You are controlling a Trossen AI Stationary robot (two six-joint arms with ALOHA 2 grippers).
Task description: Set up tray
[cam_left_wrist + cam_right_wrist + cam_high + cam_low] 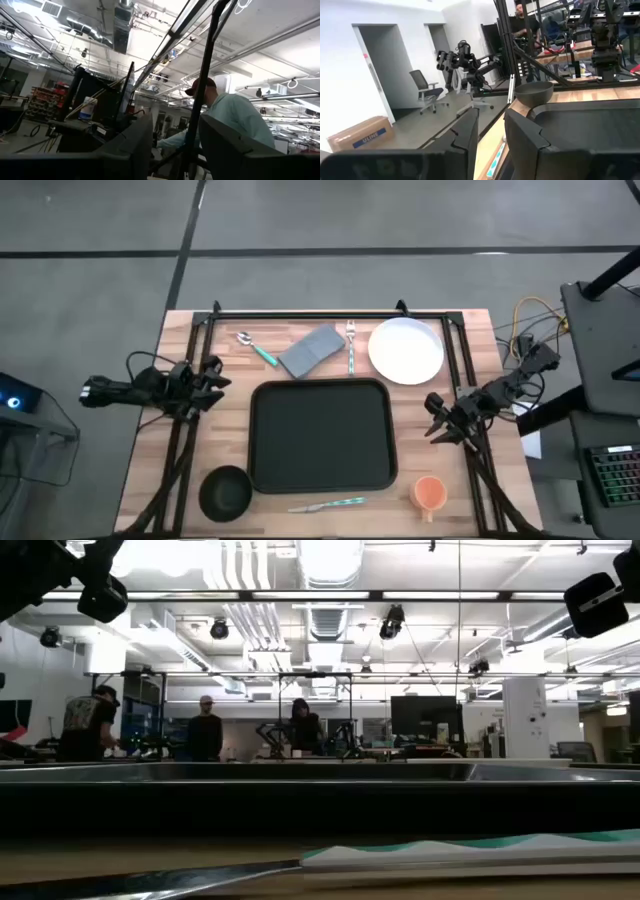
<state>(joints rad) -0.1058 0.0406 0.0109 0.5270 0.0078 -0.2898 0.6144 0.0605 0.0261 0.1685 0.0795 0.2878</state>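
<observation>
Tray [320,436] sits mid-surface, empty: nothing is loaded yet, so the task looks to be at its start. Everything that might go on it lies around it on the wood surface [150,470].

Far side: spoon [256,348], grey cloth [311,351], fork [351,345], white plate [407,350].
Near side: black bowl [226,491] off the tray's left corner, knife [327,505] just beside the near rim, orange cup [429,492] off the right corner.

So all placing is left to do, as far as I can judge.

Poses:
- Left tool [213,385] is at the left edge of the surface, level with the tray's far-left corner, pointing toward the tray. Its wrist view looks up into the room, so it is raised or tilted up. Fingers [135,145] stand apart with a gap between them, holding nothing.
- Right tool [438,420] is at the right edge, just off the tray's right rim, pointing across the tray toward the bowl. Fingers [467,132] are apart too, narrow gap, nothing in them.

Neither tool touches anything.
</observation>
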